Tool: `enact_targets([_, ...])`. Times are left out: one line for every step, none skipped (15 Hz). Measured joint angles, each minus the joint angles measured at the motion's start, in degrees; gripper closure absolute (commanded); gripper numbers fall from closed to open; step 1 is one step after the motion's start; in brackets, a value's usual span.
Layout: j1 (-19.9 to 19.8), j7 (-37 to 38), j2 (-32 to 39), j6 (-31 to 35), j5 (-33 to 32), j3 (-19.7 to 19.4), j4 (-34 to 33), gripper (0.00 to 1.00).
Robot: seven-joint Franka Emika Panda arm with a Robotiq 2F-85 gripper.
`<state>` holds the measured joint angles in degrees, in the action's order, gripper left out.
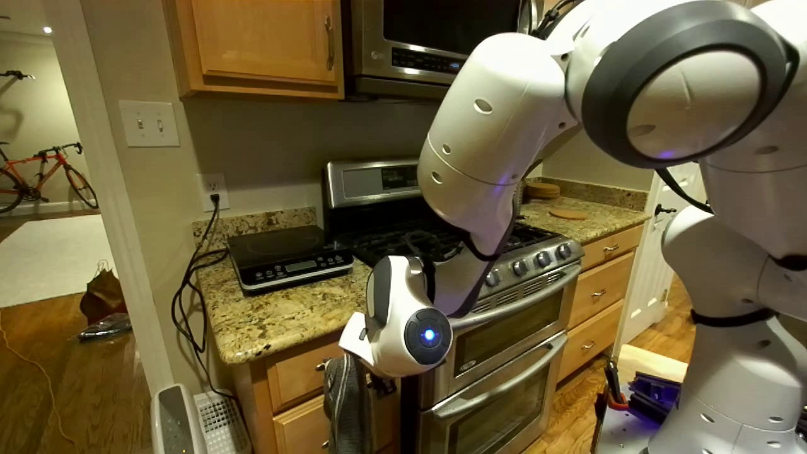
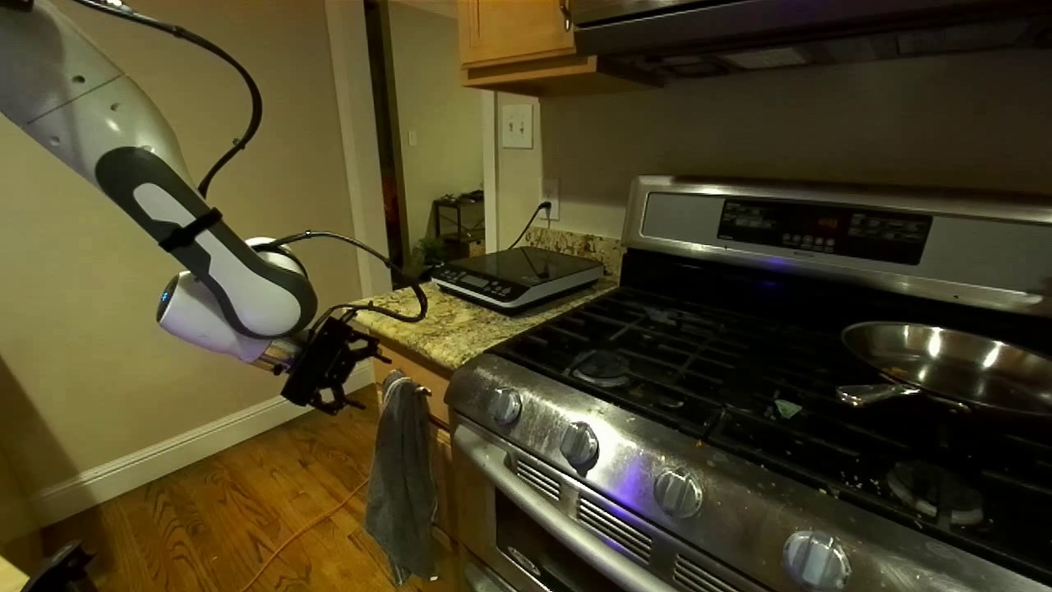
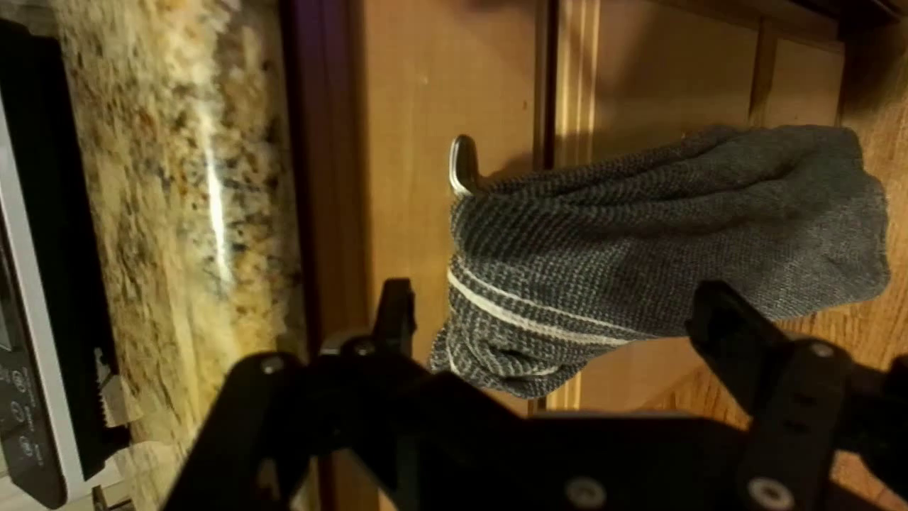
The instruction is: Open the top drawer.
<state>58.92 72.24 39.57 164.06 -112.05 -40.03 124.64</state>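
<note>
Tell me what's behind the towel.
The drawer and the wooden front below it are behind the towel. In the wrist view, one end of the handle shows; the towel hides the rest and parts of both fronts.

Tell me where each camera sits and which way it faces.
Exterior view: before the counter, facing it and the stove; white arm shows.
Exterior view: before the stove, looking across it; arm and open gripper show.
Wrist view: on the arm, facing towel and top drawer; black fingers show.
Both exterior views share stove, counter, towel and arm.
</note>
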Motion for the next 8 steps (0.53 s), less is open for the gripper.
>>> enact_targets([-0.39,0.00,0.18,0.00,0.01,-0.11,-0.57,0.00])
enact_targets([-0.79,0.00,0.29,0.00,0.03,-0.12,-1.13,0.00])
enact_targets([-1.14,0.00,0.42,0.00,0.05,-0.10,-1.71,0.00])
enact_targets([-1.49,0.02,0.59,0.03,0.07,-0.02,-2.27,0.00])
enact_targets([-1.93,0.11,0.87,0.22,0.11,0.15,-2.93,0.00])
enact_targets([-2.54,0.26,1.27,0.55,0.12,0.50,-3.68,0.00])
enact_targets([-3.30,0.51,1.74,1.11,0.12,0.95,-4.50,0.00])
enact_targets([-4.12,0.79,2.13,1.80,0.12,1.42,-5.26,0.00])
